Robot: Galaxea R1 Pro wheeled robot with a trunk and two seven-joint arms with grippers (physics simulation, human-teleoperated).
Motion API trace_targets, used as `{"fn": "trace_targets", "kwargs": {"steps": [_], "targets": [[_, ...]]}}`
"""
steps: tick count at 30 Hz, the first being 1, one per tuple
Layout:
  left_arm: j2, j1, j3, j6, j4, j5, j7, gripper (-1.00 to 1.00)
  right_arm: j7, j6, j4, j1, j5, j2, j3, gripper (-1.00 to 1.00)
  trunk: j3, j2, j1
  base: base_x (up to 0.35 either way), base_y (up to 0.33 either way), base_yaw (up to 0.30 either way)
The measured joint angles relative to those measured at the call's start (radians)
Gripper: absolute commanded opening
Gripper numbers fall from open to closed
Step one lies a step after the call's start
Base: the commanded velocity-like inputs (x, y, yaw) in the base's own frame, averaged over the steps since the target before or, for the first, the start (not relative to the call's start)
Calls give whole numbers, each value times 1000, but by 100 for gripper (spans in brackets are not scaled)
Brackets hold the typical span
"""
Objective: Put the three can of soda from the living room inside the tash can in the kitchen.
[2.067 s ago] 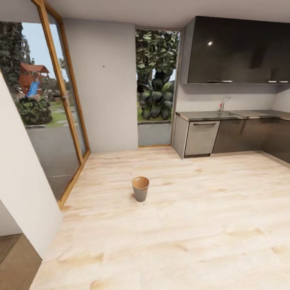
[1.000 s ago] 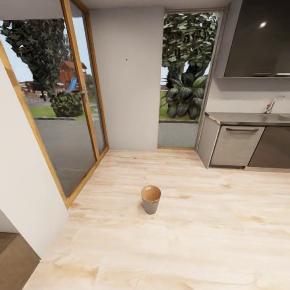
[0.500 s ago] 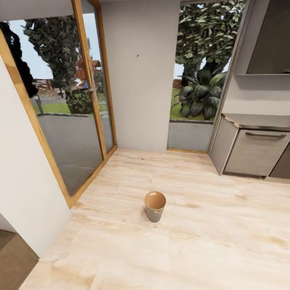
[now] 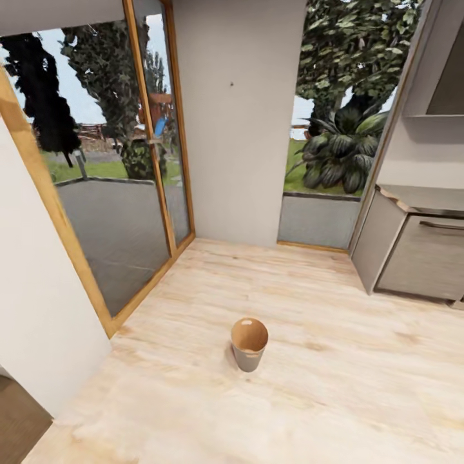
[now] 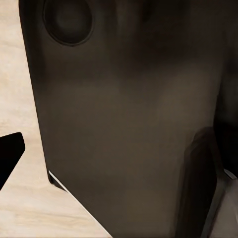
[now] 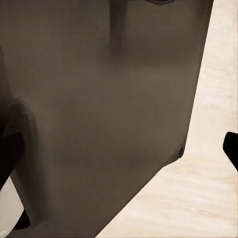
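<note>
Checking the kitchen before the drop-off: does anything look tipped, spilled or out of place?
Nothing is spilled or damaged. The one oddity is the trash can: it stands upright and open in the middle of the wooden floor, away from the wall and the cabinets. No soda can is visible inside it from the head view.

You saw the grey cabinet (image 4: 422, 254) cut off at the head view's right edge; a dark blurred body (image 5: 134, 114) blocked both wrist views.

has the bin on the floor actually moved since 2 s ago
No. The bin stands at one spot on the wood floor; the camera has rolled closer, shifting the whole view.
</note>
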Motion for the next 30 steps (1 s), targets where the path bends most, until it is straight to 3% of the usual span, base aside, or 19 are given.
{"fn": "trace_targets", "kwargs": {"steps": [13,30], "targets": [[0,0,0,0,0,0,0,100,-5,0,0,0,-1,2,0,100,12,0,0,283,-232,163],[0,1,0,0,0,0,-1,100,-3,-1,-1,0,-1,8,0,100,14,0,0,282,-231,16]]}}
